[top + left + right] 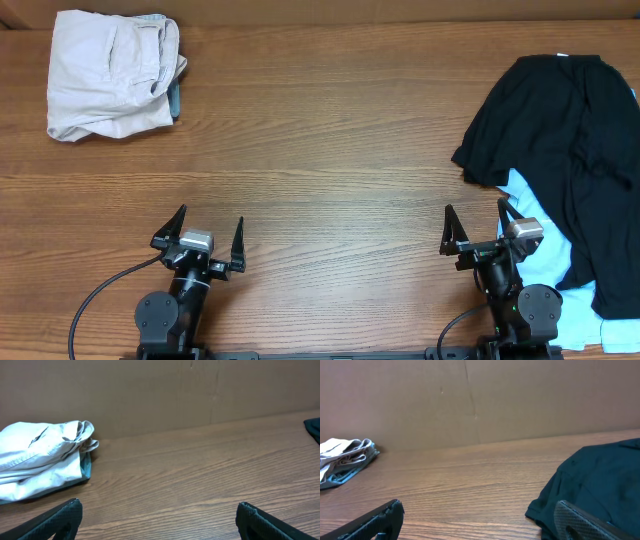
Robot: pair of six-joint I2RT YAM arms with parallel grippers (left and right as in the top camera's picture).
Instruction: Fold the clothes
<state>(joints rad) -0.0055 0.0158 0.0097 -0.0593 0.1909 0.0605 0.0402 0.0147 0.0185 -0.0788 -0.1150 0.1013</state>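
Near edge first: left claw (211, 218) and right claw (474, 209) both gape wide and empty, ready to reach, the crumpled black shirt (560, 130) over a light-blue T-shirt (540, 265) waits beside the right one, and folded beige trousers (110, 75) sit, seemingly done, far-left on the worktop (330, 150).

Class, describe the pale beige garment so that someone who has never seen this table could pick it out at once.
Start with the wooden table and look to its far left corner. There lies the pale beige garment, a compact bundle. The only other clothes, a black garment over a light-blue shirt, sprawl along the right edge.
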